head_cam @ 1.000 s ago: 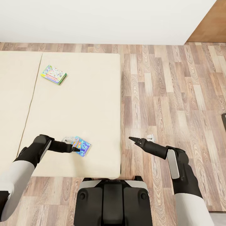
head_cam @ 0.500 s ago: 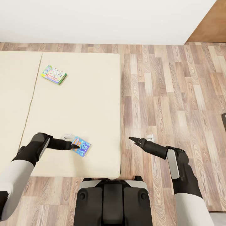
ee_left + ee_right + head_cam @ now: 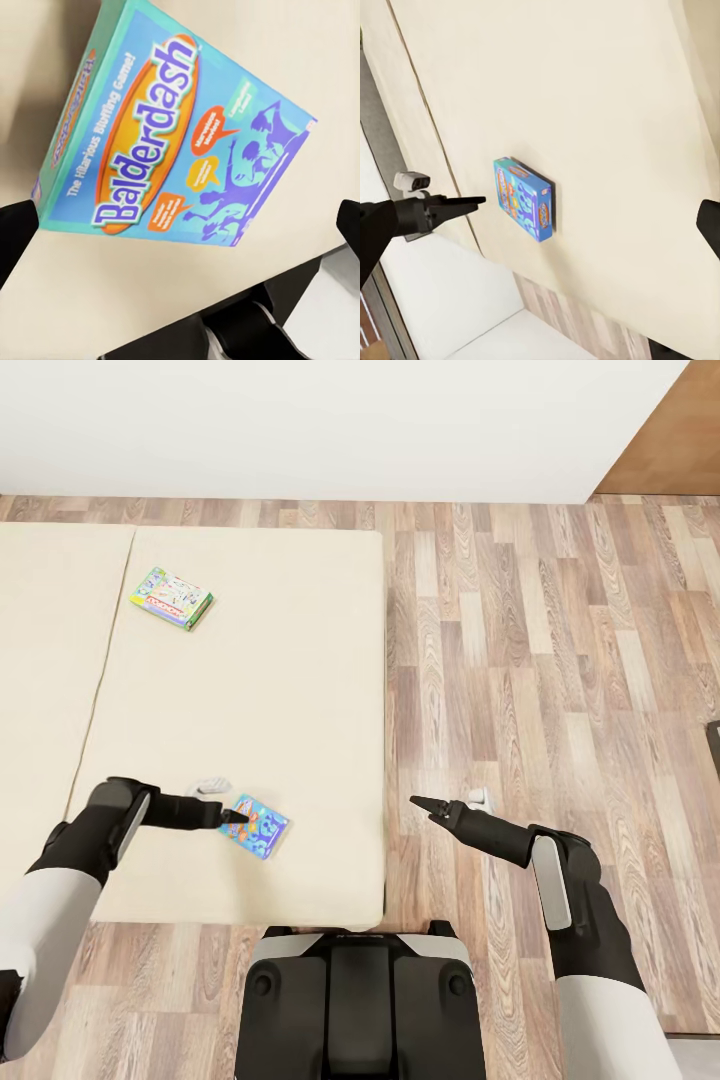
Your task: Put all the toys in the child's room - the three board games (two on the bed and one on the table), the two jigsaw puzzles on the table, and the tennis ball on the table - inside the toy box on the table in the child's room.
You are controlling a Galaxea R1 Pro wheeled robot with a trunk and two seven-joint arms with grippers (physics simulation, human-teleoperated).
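The left tool (image 3: 238, 817) sits in the lower left of the head view, its tips at the near-left edge of the blue board game (image 3: 255, 825); from this view, whether they touch cannot be told. In the left wrist view the two dark fingertips (image 3: 15, 232) stand wide apart at the left and right edges of the frame, with the blue box (image 3: 176, 135) lying between and beyond them, so the left tool is spread and holds nothing. The box lies flat on the beige bed (image 3: 300, 710), near the bed's lower edge, slightly rotated to it. Judgement on handling: the box reads as a light, stiff cardboard carton with a smooth printed lid, likely slippery under hard pads; the lid may flex or lift if squeezed on the broad faces. The preferred hold is across the two long side walls near mid-length, or on one short edge with the fingers above and below; the soft mattress may yield enough to let a lower finger slide under. The right tool (image 3: 422, 803) hangs over the wooden floor (image 3: 560, 660) at lower centre-right, just right of the bed's right edge; its tip appears drawn to a point, but its state cannot be told with certainty. The second board game (image 3: 172, 598), pale with a green edge, lies flat at the upper left of the bed, well apart from both tools.
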